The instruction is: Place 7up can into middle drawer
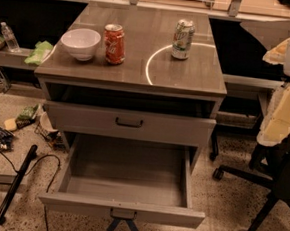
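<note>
The 7up can (pixel 182 38), pale silver-white with green markings, stands upright on the cabinet top (pixel 188 73), towards the back right. The middle drawer (pixel 125 178), the lowest and deepest grey one, is pulled fully out and nothing lies on its grey floor. My gripper (pixel 122 225) shows as a pale shape at the right edge of the view, right of the cabinet top. It is far from the can and holds no can.
A red Coca-Cola can (pixel 114 44) and a white bowl (pixel 81 43) stand left of the 7up can. A shallower drawer (pixel 129 122) with a black handle is partly open above. An office chair (pixel 278 148) stands right. Clutter (pixel 29 123) and a black rod (pixel 14 185) lie on the floor at left.
</note>
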You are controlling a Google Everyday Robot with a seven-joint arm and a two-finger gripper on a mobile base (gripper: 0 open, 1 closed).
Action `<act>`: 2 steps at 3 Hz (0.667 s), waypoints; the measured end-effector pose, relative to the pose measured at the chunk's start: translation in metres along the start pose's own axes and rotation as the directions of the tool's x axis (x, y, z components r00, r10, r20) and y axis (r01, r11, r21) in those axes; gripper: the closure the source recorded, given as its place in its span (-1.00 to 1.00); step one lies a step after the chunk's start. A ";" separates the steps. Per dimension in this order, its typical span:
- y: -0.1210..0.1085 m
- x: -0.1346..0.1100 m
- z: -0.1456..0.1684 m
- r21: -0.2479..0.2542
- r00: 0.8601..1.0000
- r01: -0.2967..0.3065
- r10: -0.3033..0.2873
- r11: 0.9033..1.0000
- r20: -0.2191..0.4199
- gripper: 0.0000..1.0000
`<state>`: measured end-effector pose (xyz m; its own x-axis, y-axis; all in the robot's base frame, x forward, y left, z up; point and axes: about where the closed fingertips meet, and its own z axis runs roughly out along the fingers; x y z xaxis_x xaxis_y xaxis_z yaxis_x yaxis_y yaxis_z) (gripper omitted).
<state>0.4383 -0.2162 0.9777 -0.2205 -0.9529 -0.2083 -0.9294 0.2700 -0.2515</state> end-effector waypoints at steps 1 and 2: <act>-0.002 -0.002 0.002 -0.001 1.000 -0.005 0.005 1.000 0.009 -1.00; -0.027 -0.028 0.029 -0.021 0.990 -0.070 0.072 0.997 0.125 -1.00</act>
<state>0.4779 -0.1924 0.9632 -0.2480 -0.9063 -0.3421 -0.9177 0.3329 -0.2167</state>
